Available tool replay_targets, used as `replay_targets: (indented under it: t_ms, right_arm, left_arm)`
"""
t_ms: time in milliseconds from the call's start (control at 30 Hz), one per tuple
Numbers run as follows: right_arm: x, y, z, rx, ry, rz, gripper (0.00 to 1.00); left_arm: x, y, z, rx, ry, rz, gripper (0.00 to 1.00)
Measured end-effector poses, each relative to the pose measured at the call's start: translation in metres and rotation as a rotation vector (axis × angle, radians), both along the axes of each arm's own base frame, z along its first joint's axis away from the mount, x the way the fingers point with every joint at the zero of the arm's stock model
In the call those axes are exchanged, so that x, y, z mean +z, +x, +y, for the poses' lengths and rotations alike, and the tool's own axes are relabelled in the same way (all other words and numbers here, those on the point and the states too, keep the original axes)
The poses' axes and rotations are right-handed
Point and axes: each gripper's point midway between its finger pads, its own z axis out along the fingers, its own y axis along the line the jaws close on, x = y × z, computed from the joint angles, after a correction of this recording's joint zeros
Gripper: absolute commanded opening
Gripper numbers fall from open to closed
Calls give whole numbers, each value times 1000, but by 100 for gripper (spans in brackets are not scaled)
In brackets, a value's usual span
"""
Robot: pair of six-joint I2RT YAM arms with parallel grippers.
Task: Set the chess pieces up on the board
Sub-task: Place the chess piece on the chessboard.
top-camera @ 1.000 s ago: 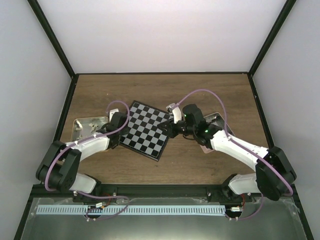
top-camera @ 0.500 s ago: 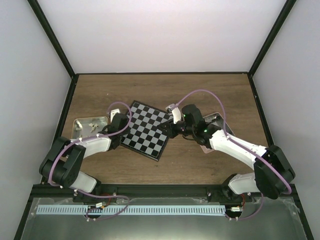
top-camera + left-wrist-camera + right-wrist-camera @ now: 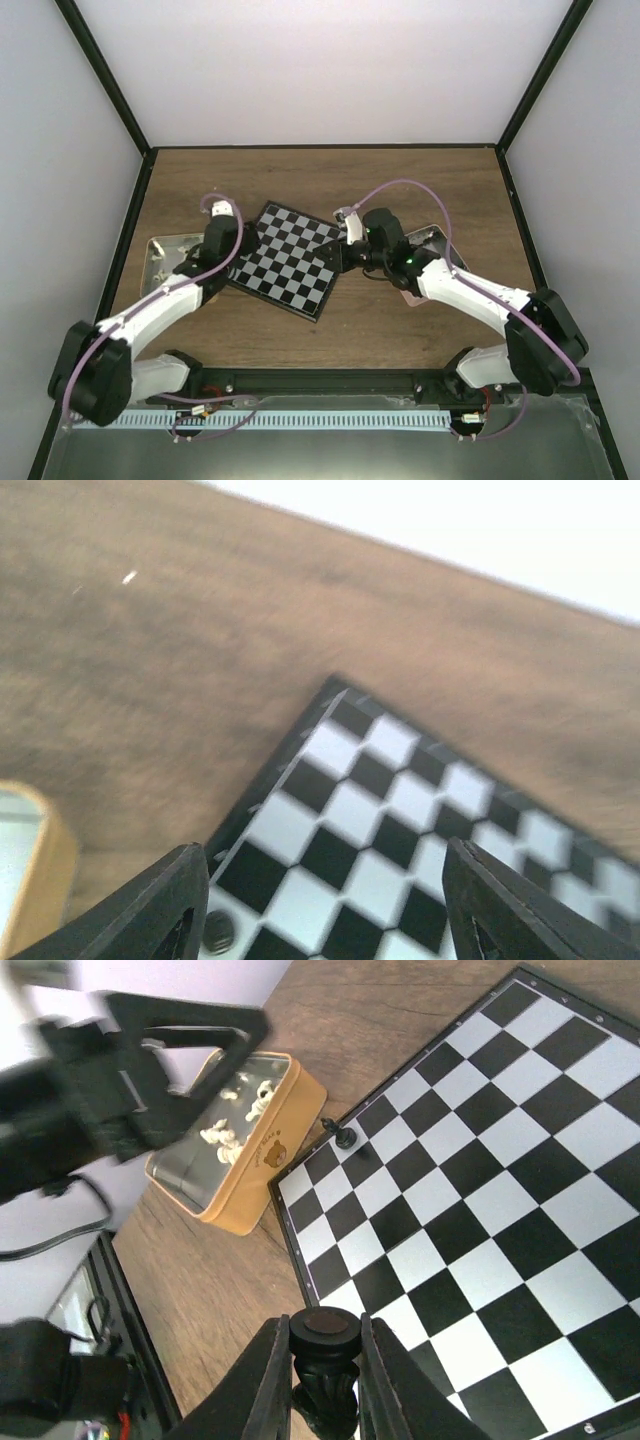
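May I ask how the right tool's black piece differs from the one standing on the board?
The held piece is clamped in the right tool; the standing piece rests free on the board. The held piece is at one edge; the standing piece, by the tan tray. Both are black.

Black and white checks within a thin black rim are recorded on the board. A black piece is gripped in the right tool. Ahead of it, cream-white pieces in a tan tray are noted on the brown wood-grain surface.

Checkered board lies skewed — black piece stands at its edge.
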Motion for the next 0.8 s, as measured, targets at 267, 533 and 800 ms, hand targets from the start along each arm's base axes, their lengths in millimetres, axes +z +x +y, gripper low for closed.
replay_targets:
  t_ms: [267, 533, 800]
  right_arm:
    - [18, 24, -2, -269, 241, 229, 10]
    - [40, 43, -4, -462, 437, 453, 10]
    - [31, 41, 0, -511, 491, 638, 11]
  left_arm:
    - [95, -16, -50, -294, -218, -236, 68]
    - [104, -56, -108, -653, -338, -255, 67]
    - [106, -85, -154, -862, -379, -260, 56]
